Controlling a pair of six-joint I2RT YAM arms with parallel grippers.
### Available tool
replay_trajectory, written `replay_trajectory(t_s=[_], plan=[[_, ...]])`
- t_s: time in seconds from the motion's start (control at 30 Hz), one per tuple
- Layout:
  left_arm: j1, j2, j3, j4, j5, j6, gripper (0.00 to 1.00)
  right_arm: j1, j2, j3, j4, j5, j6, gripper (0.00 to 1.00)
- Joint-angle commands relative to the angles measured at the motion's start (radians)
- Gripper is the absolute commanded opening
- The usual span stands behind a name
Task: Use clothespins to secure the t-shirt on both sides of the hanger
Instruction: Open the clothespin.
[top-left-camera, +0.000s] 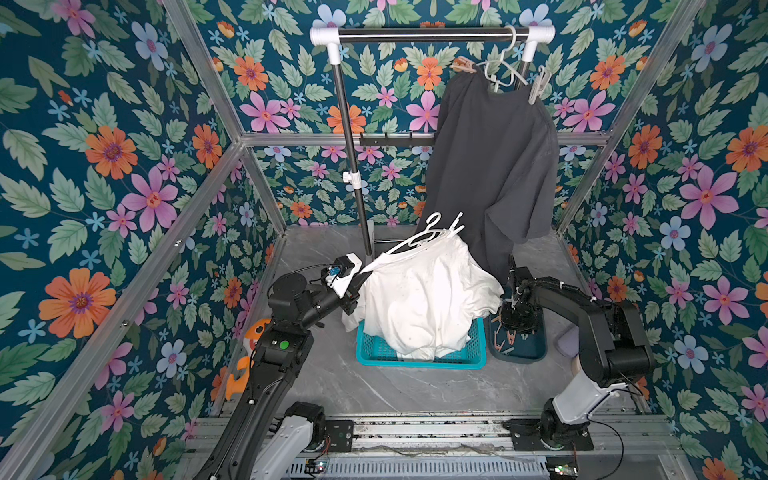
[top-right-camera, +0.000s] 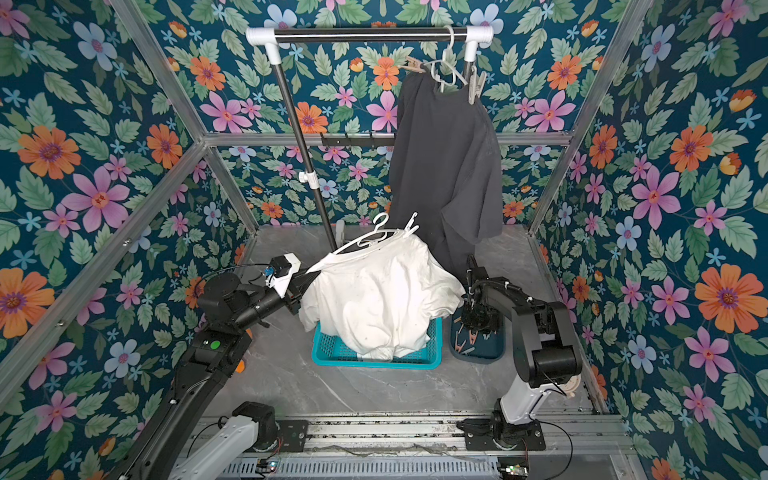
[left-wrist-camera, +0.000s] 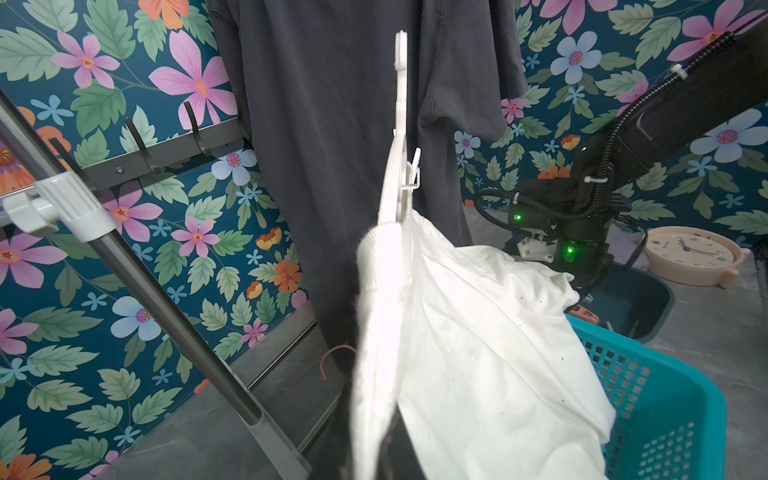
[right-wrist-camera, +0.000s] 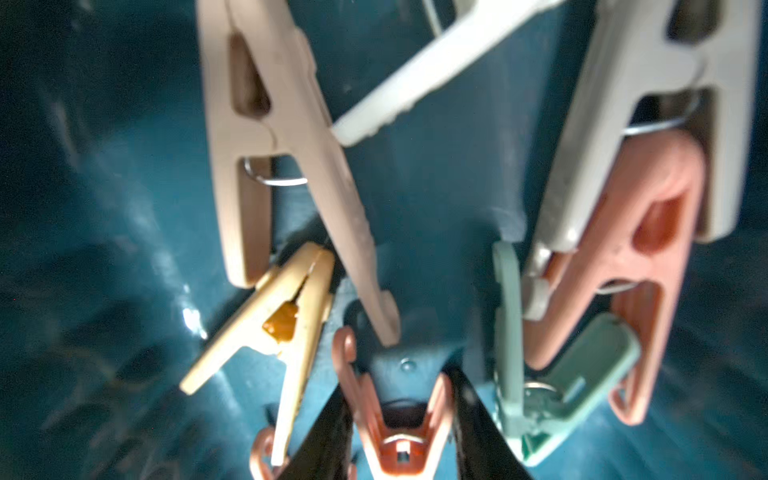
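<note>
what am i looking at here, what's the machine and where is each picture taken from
Two robot arms stand side by side. The two wide pictures look down from one camera head; the close-ups come from cameras on the arms' wrists. The left claw is shut on a white t-shirt on its white hanger, over a teal basket. The right claw reaches into a dark tray of clothespins and pinches a pink clothespin. A dark grey t-shirt hangs pinned on the rail.

White t-shirt (top-left-camera: 428, 299), white hanger (left-wrist-camera: 398, 178), turquoise mesh basket (top-left-camera: 419, 360). Charcoal shirt (top-left-camera: 494, 166) at 12 o'clock of it. Dark teal tray (top-left-camera: 523, 353) at 3 o'clock: pink clothespin (right-wrist-camera: 401, 453), other clothespins (right-wrist-camera: 307, 158) tan, cream, mint. Walls (top-left-camera: 124, 187) teal floral, pink/orange/blue flowers, green leaves.
</note>
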Motion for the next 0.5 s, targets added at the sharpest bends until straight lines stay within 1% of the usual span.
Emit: replay_trajectory(t_s=[0.0, 0.07, 0.17, 0.27, 0.33, 0.47], plan=[[0.001, -0.007, 0.001, 0.063, 0.001, 0.0, 0.0, 0.008, 0.035, 0.009, -0.052, 0.016, 0.022, 0.39], [0.002, -0.01, -0.002, 0.063, -0.002, 0.002, 0.0, 0.02, 0.032, 0.009, -0.055, 0.031, 0.028, 0.41], [0.002, -0.011, -0.004, 0.064, -0.003, 0.003, 0.0, 0.028, 0.032, 0.007, -0.062, 0.035, 0.044, 0.4], [0.001, -0.013, -0.003, 0.063, -0.004, 0.003, 0.0, 0.041, 0.021, -0.001, -0.068, 0.045, 0.061, 0.43], [0.002, -0.014, -0.005, 0.064, -0.005, 0.003, 0.0, 0.043, 0.011, -0.011, -0.061, 0.043, 0.068, 0.37], [0.001, -0.012, -0.002, 0.064, -0.002, 0.002, 0.0, 0.044, 0.023, -0.01, -0.063, 0.04, 0.073, 0.37]])
